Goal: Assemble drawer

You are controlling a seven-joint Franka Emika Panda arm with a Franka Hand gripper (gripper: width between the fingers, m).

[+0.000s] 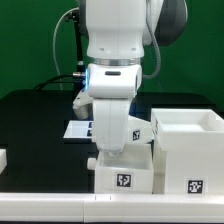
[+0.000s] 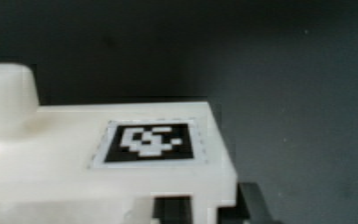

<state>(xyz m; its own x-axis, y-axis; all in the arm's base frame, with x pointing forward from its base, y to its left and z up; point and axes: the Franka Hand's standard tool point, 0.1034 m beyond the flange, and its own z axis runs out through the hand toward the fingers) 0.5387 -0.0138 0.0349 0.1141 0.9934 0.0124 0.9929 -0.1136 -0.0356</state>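
Note:
A white drawer part [image 1: 122,178] with a black-and-white tag stands at the front middle of the black table. In the wrist view the same part [image 2: 87,150] shows its tag and a round white knob [image 2: 5,92]. My gripper [image 1: 103,160] reaches straight down onto it. In the wrist view my gripper [image 2: 215,207] has its two dark fingers on either side of a thin white wall of this part, shut on it. A larger open white drawer box [image 1: 186,148] stands just to the exterior view's right, touching or nearly touching the held part.
The marker board [image 1: 78,129] lies flat on the table behind the arm. A small white piece [image 1: 3,158] shows at the exterior view's left edge. Black cables hang behind the arm against the green backdrop.

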